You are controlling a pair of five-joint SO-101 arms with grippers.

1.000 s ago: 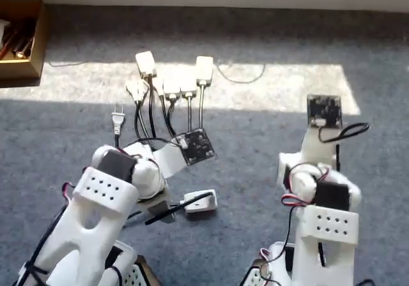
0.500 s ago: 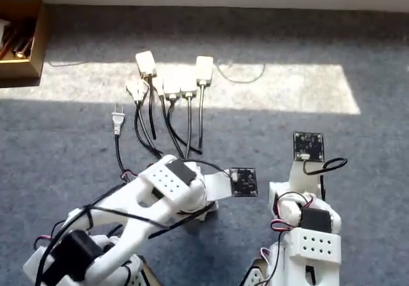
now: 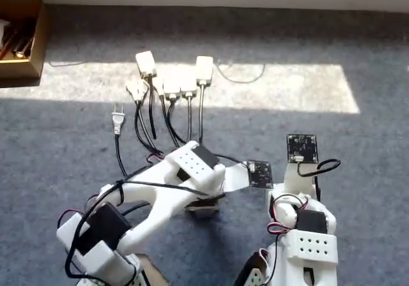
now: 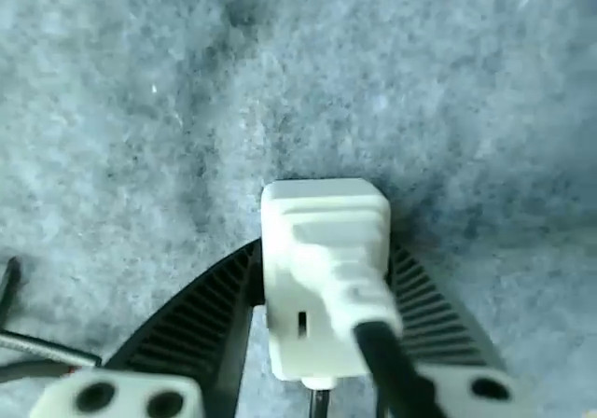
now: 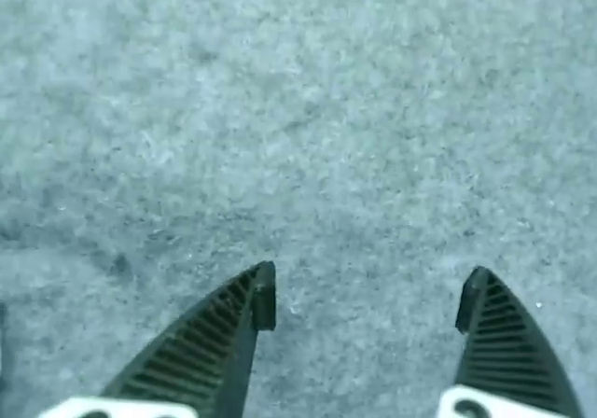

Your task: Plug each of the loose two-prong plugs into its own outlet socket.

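Observation:
In the left wrist view my left gripper (image 4: 325, 250) is shut on a white socket block (image 4: 317, 217) with a black cord, just above the grey carpet. From the high view the left arm (image 3: 192, 165) stretches across to the middle and covers that block. A loose two-prong plug (image 3: 117, 117) lies on the carpet to the left, on its black cord. Several white sockets (image 3: 187, 82) on black cords sit in the sunlit patch at the back. My right gripper (image 5: 370, 283) is open over bare carpet; the right arm (image 3: 300, 225) stands at the front right.
A wooden box (image 3: 22, 40) stands at the back left edge. Black cords (image 3: 150, 133) run from the sockets toward the left arm. A thin cable (image 3: 239, 75) loops at the back centre. Open carpet lies to the right.
The left arm has swung right across the carpet and now covers the white block that lay beside it. The right arm has lowered toward the carpet.

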